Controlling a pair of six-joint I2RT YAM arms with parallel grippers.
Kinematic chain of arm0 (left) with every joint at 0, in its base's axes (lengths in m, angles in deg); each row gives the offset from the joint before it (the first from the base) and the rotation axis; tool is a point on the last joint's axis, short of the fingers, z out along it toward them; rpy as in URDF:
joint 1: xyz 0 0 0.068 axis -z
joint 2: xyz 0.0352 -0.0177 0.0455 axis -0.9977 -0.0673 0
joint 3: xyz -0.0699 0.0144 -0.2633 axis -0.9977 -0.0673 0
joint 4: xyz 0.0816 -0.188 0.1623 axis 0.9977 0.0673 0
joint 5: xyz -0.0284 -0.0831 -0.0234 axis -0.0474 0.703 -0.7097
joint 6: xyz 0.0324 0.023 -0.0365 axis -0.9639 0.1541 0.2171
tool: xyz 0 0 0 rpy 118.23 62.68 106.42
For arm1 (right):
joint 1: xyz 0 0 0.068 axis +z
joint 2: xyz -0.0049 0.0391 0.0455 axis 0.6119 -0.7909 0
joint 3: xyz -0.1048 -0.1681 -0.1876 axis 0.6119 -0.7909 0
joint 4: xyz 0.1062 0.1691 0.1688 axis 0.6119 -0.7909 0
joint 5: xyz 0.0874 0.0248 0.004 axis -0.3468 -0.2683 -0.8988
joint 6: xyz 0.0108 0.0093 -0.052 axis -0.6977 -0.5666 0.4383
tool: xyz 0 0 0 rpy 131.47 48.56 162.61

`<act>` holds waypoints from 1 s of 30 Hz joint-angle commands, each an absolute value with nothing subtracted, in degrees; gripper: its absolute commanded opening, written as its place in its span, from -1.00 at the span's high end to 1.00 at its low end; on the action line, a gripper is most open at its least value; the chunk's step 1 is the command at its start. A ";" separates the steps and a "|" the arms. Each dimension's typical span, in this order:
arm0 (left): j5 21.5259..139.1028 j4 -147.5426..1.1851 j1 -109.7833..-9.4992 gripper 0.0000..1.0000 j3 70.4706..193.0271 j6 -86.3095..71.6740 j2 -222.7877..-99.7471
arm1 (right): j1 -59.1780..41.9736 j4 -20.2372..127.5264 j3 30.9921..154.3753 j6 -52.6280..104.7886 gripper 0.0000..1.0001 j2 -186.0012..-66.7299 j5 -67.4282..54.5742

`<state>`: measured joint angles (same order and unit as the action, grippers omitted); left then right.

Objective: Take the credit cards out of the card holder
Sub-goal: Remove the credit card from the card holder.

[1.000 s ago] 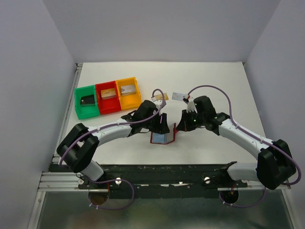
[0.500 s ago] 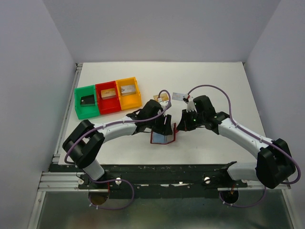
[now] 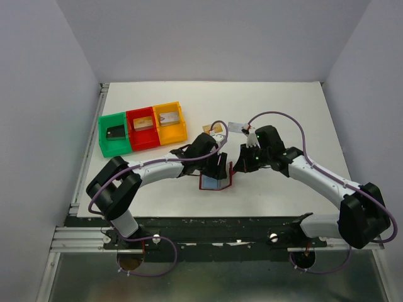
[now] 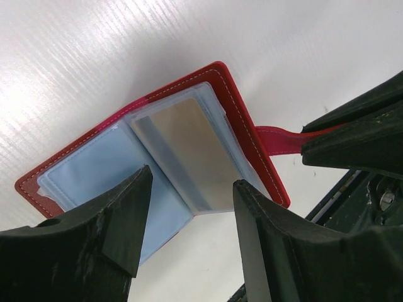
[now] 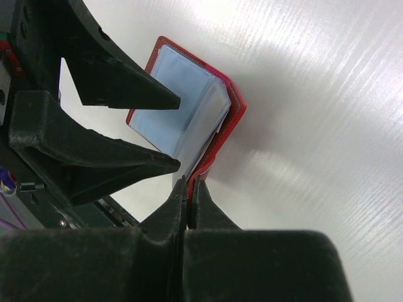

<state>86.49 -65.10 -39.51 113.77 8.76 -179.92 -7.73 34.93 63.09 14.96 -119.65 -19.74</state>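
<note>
The dark red card holder point(image 3: 214, 182) stands open on the table between my two grippers, its light blue lining point(image 4: 94, 167) facing the left wrist camera. One pale, shiny credit card point(image 4: 179, 148) sits in a clear sleeve on the right-hand page. My left gripper point(image 4: 189, 189) is open, its fingers spread just above the holder's near edge and touching nothing. My right gripper point(image 5: 189, 187) is shut on the holder's red snap tab point(image 4: 280, 139) and holds the cover up. In the top view the left gripper point(image 3: 218, 165) and right gripper point(image 3: 241, 165) flank the holder.
Green point(image 3: 114, 134), red point(image 3: 142, 128) and orange point(image 3: 170, 123) bins stand in a row at the back left, each with a card inside. A small tan piece point(image 3: 216, 128) and a pale one point(image 3: 236, 126) show just behind the grippers. Walls close the table's sides and back.
My left arm has lowered its gripper a little over the open card holder. The right gripper has kept still, shut on the tab.
</note>
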 commanded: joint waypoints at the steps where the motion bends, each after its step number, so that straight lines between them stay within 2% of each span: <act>1: 83.83 -65.01 -39.12 -0.32 113.54 9.14 -178.93 | -7.58 35.25 64.07 15.23 0.99 -119.64 -20.67; 30: 81.81 -61.58 -36.40 -0.42 117.85 7.56 -182.28 | -7.58 35.52 64.07 14.88 0.99 -119.55 -21.55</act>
<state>84.15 -62.69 -37.24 115.96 8.48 -181.71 -7.73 34.95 63.09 14.96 -119.65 -20.22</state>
